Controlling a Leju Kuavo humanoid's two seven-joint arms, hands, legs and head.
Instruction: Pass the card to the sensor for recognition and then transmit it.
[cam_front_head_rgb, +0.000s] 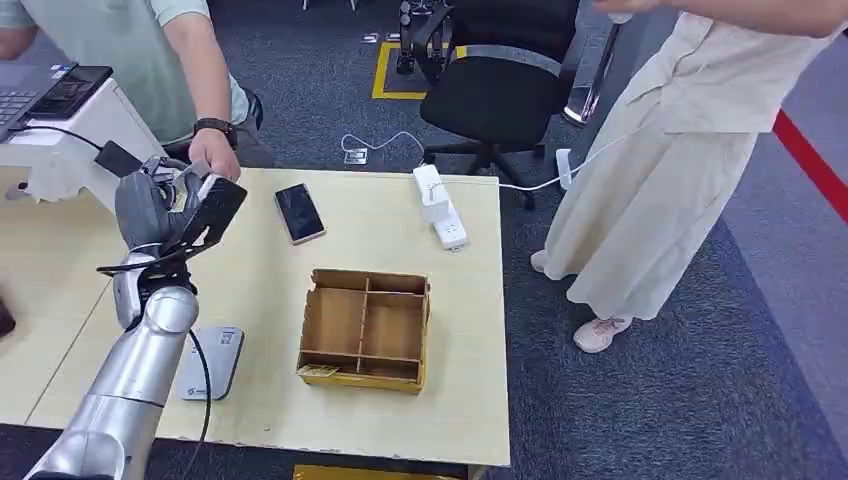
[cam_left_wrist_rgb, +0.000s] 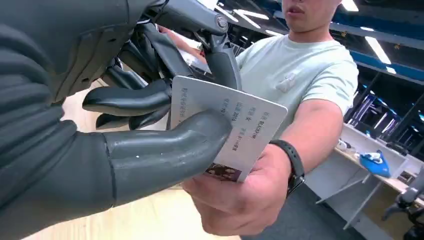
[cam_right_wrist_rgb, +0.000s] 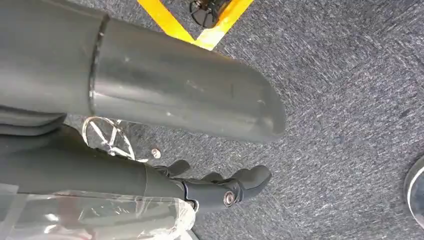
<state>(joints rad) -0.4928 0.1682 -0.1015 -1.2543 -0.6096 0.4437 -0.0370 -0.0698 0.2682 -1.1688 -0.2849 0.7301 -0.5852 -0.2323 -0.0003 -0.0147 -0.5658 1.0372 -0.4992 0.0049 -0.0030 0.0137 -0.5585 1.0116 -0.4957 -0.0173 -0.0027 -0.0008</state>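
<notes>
My left hand (cam_left_wrist_rgb: 150, 130) pinches the card (cam_left_wrist_rgb: 235, 125) between thumb and fingers, beyond the far corner of the wooden box (cam_front_head_rgb: 365, 330). A person's hand (cam_left_wrist_rgb: 240, 195) grips the same card from beneath (handover, I judge). I should hold steady and loosen only once their grip is firm. My right hand (cam_right_wrist_rgb: 220, 187) hangs over carpet, fingers apart, holding nothing.

Sitting near the middle of the counter (cam_front_head_rgb: 470, 400): a divided box (cam_front_head_rgb: 365, 328). Lying behind it, a phone (cam_front_head_rgb: 299, 212) to the left and a power strip (cam_front_head_rgb: 439, 207) to the right. Resting left of the box, by the front edge, a sensor (cam_front_head_rgb: 212, 362). Hovering above the counter's back-left part: the left hand (cam_front_head_rgb: 165, 215) pinching the card (cam_left_wrist_rgb: 227, 125), a person's hand (cam_left_wrist_rgb: 240, 200) touching it.
</notes>
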